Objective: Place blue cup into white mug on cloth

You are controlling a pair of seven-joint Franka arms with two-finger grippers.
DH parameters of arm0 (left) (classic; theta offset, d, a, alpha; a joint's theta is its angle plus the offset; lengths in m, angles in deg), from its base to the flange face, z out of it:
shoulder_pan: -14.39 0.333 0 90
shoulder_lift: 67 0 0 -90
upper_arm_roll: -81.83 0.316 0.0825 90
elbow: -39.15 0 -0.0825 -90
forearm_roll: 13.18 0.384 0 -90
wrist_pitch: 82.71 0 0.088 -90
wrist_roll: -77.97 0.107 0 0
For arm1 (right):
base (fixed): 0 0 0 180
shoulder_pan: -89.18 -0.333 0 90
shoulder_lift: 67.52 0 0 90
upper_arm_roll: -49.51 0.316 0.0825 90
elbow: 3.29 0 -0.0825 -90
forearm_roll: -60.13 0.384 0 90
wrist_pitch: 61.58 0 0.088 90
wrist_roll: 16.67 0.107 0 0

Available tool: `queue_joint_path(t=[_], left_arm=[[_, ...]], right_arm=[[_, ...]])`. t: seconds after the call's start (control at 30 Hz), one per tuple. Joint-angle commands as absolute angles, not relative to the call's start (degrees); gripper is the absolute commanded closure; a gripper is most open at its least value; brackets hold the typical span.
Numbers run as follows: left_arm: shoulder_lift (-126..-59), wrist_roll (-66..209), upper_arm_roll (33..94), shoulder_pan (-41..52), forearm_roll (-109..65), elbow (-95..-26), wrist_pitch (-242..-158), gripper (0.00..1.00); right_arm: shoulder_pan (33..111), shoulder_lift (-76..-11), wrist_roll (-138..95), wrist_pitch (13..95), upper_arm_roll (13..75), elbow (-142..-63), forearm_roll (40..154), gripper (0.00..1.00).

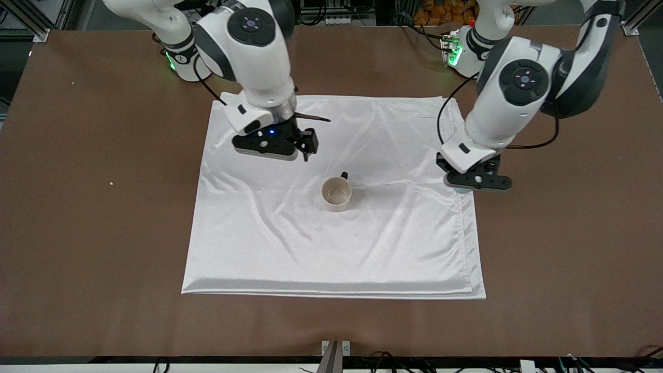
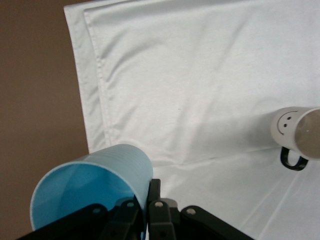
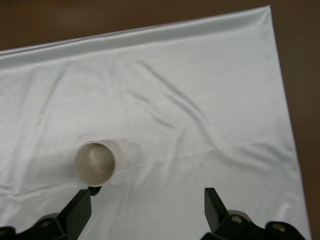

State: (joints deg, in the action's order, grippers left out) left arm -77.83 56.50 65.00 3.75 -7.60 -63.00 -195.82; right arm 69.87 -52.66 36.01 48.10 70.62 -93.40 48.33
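- The left claw (image 2: 145, 212) grips the blue cup (image 2: 92, 187) over the cloth's (image 1: 331, 243) edge.
- The right claw (image 3: 147, 207) hangs open above the cloth.
- A tilted cup could bump the white mug (image 1: 336, 194) over.

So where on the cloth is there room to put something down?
The cloth is bare between the white mug and its edge nearest the front camera. The strip toward the right arm's end is bare too. It's crowded toward the left arm's end, where the left pincer holds the blue cup. The open right pincer hangs over the cloth.
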Motion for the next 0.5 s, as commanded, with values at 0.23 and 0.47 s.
queue_joint_path(t=[0.23, 0.47], left_arm=[[-90.90, 38.71, 65.22, -9.41, -5.71, -51.20, -194.95, 1.00], [-97.40, 30.09, 65.66, -15.57, -2.29, -46.63, -195.03, 1.00]], right_arm=[[84.07, -64.00, 18.14, 42.31, 71.57, -101.91, 50.19, 0.00], [90.58, -65.32, 6.48, 41.52, 70.87, -101.99, 51.43, 0.00]])
